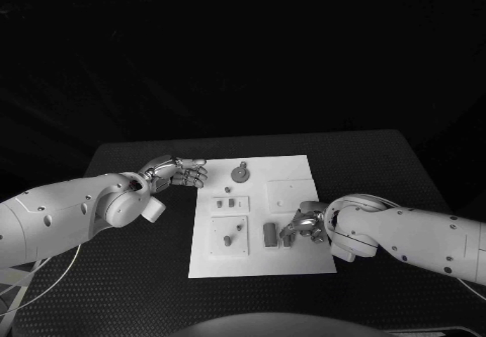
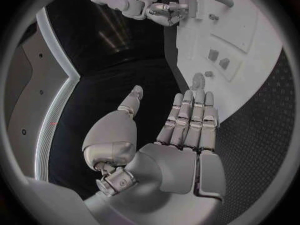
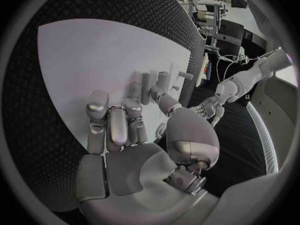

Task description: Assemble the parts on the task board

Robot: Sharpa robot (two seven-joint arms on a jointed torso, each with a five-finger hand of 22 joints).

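Head view: right hand (image 1: 303,226) pinched an upright part (image 1: 270,234) on the task board (image 1: 293,263), probably seating it; left hand (image 1: 180,172) hovered wide, empty, beside the board.

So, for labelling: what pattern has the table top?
Black with fine dots, table; clearest in the right wrist view.

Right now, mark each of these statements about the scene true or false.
1. The task board lies on a black table. True.
2. The left robot hand holds a part. False: its fingers are spread and it holds nothing, beside the board's left edge.
3. The right robot hand is over the board's right side. True.
4. A round part lies near the board's far edge. True.
5. The two robot hands touch each other. False: they are apart, on opposite sides of the board.
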